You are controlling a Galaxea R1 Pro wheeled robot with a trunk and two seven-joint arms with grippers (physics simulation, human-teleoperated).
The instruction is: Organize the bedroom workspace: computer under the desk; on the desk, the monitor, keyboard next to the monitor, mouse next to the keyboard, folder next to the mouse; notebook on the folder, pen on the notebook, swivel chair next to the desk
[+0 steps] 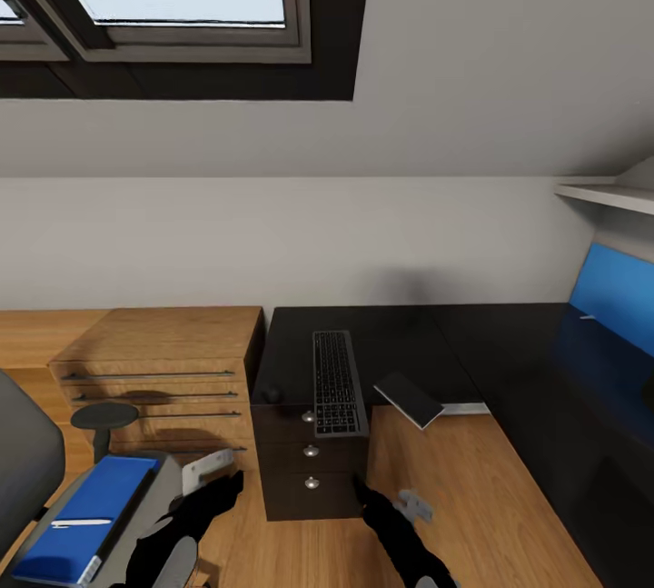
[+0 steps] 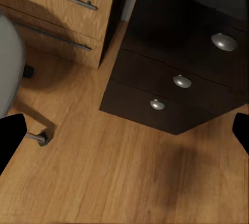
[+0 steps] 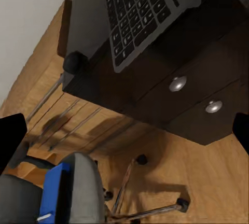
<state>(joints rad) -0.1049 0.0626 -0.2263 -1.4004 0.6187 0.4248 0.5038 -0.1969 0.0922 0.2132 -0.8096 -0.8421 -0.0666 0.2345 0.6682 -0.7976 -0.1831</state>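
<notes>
While both arms hang low over the wood floor, the keyboard lies on the black desk, with its near end poking over the drawers. The blue folder rests on the swivel chair, with a white pen on top. The left tool is wide open. The right tool is wide open too.
</notes>
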